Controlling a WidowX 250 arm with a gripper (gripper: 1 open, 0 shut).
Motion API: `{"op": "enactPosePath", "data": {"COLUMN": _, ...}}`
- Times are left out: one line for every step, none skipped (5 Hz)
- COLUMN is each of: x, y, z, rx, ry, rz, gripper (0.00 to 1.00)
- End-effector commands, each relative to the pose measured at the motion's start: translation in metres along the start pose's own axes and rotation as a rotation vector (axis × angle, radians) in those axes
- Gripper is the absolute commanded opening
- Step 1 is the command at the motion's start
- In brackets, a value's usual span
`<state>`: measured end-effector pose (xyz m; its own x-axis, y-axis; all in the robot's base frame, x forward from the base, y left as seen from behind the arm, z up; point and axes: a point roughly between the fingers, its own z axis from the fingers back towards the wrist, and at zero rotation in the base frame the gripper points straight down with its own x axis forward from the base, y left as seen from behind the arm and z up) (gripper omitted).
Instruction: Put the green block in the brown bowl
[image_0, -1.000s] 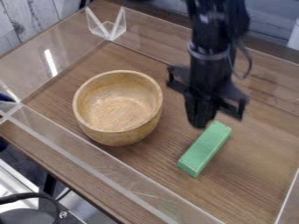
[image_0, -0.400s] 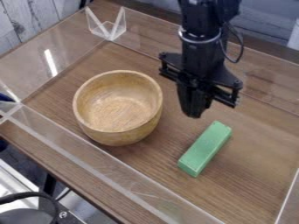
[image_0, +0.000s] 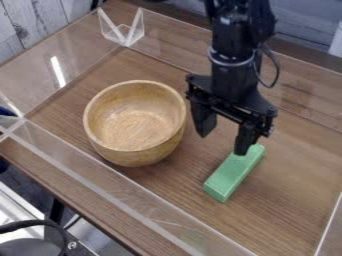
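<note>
**Camera view: jaws spread over the block, nothing grabbed yet**

Camera shot from the front corner shows the gripper (image_0: 225, 132) pointing straight down with its two fingers spread apart, nothing between them. One fingertip hangs right over the far end of the block (image_0: 235, 171), the other sits off to the bowl side, above bare table (image_0: 147, 185).

That block lies flat on the wood, long axis running diagonally, near the bowl (image_0: 135, 121) but not touching it. The bowl is empty, so the actual task hasn't begun paying off.

Handling guess: this looks like a rigid little bar with flat faces, probably light, not fragile. Flat sides should give the pads decent purchase, though a smooth finish could let it slip or swivel if pinched near one end. I'd grab across the narrow width, around the middle of its length, so it hangs level. Right now the jaws look centred off the end, so they'd want shifting along the bar first.
</note>
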<state>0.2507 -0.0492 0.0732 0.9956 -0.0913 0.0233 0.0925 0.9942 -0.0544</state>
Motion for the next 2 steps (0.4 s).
{"op": "enactPosePath", "data": {"x": 0.005, "y": -0.004, "z": -0.003, "rx": -0.008, "ry": -0.026, "rz": -0.017, "gripper": 1.0}}
{"op": "enactPosePath", "data": {"x": 0.002, "y": -0.007, "z": -0.015, "rx": -0.01, "ry": -0.021, "rz": -0.029, "gripper": 1.0}}
